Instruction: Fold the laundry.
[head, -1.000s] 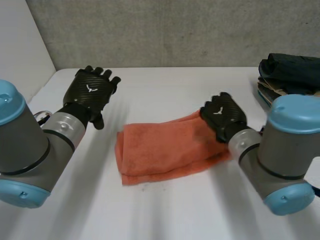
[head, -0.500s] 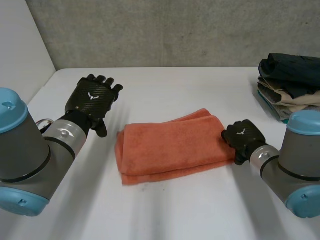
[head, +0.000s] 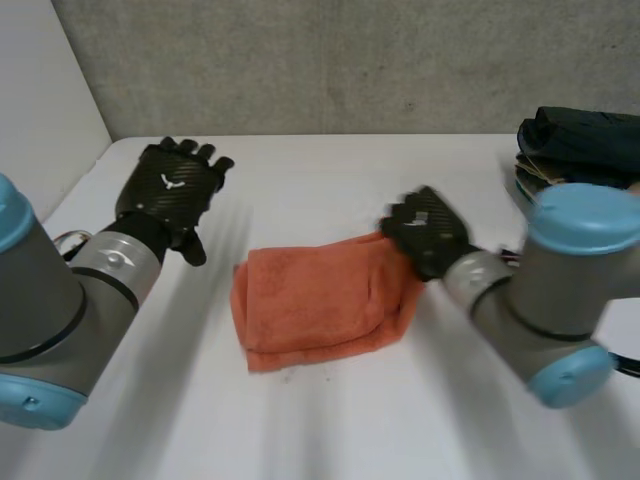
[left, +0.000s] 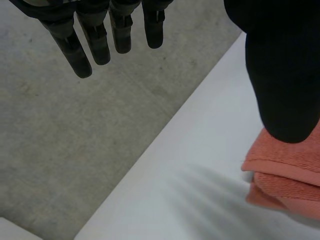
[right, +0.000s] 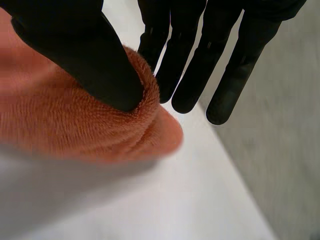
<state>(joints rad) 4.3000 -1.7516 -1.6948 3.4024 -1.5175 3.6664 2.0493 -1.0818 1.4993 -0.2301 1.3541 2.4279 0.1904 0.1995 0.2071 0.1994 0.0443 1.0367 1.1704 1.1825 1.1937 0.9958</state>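
An orange towel (head: 315, 300), folded into a thick pad, lies in the middle of the white table (head: 330, 420). My right hand (head: 425, 230) is at the towel's right end and holds that end up off the table. In the right wrist view the thumb (right: 85, 55) presses a roll of the towel (right: 75, 120) against the fingers (right: 195, 65). My left hand (head: 172, 185) hovers open to the left of the towel, touching nothing. In the left wrist view its straight fingers (left: 95, 40) point at the wall, with the towel's left end (left: 285, 175) beside the thumb.
A pile of folded dark and light clothes (head: 575, 155) sits at the table's far right edge. A grey wall (head: 330, 60) runs along the back of the table.
My right hand went down to the towel's right end, closed on it, and carried it up and to the left, so the towel now looks shorter. The left hand has barely moved.
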